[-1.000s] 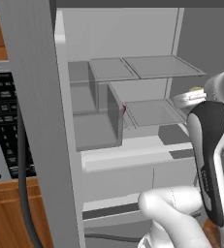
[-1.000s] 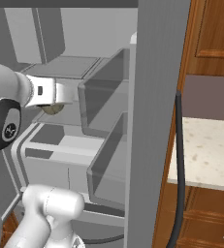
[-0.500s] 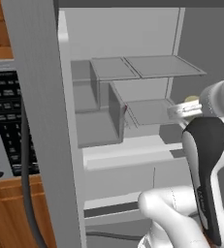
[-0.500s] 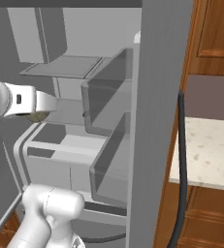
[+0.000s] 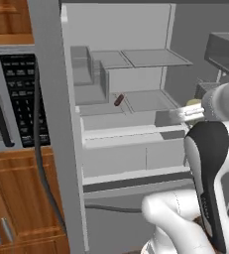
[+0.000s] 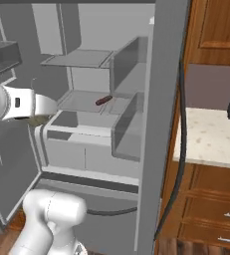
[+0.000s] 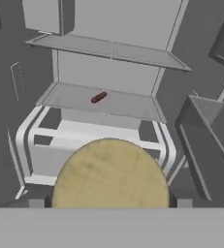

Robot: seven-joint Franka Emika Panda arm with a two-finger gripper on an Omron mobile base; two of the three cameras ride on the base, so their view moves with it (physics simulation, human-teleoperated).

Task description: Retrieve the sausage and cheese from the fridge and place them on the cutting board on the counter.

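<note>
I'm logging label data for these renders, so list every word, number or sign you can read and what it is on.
None can be read.
Oven keypad: rows of pale marks on the black panel, too small and blurred to read.
Fridge, sausage, cheese: no print on any of them.

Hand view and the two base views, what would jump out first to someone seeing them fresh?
The pale round cheese looms large at the bottom of the hand view, held between the wide-set fingers of the hand. Behind it the open fridge stands grey and bare, with one small dark red sausage lying alone on its lower shelf.
</note>
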